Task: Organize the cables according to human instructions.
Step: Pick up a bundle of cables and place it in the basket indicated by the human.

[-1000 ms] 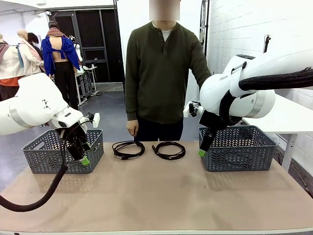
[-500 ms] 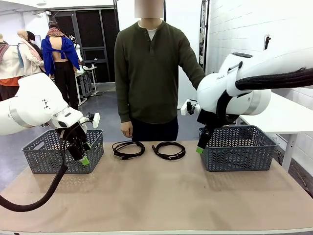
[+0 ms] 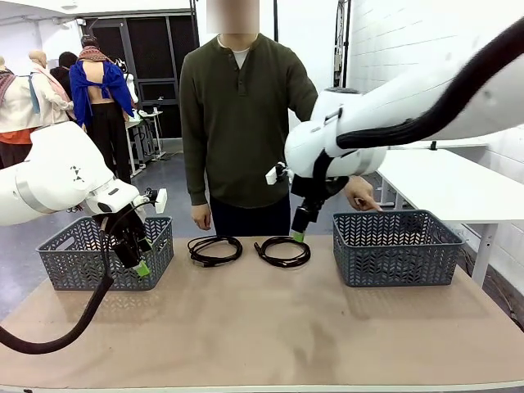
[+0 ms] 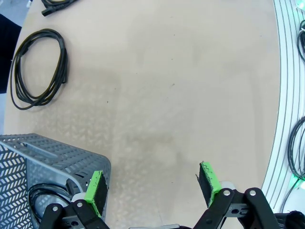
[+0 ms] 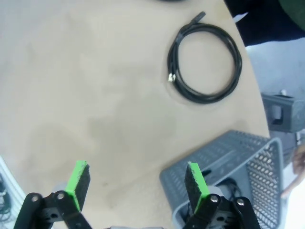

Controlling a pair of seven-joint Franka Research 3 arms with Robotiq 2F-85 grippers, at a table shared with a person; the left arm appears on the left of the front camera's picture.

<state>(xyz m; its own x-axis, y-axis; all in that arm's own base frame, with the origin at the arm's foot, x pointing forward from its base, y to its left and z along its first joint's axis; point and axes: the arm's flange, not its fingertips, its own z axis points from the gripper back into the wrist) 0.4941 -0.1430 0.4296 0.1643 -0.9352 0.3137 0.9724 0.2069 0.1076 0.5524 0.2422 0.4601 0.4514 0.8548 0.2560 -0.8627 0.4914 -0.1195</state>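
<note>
Brown surface (image 3: 262,327) is seen from the front: two cables (image 3: 282,251) are laid at twelve o'clock, the right jaws set apart above one. Left wrist: left jaws are spread, coil (image 4: 38,69) at ten o'clock. Right wrist: coil (image 5: 205,62) at one o'clock; its strand should be straddled squarely.

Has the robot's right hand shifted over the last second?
Yes. The right hand has moved left in the front view, away from the right basket, and now hangs open by the right cable coil.
</note>
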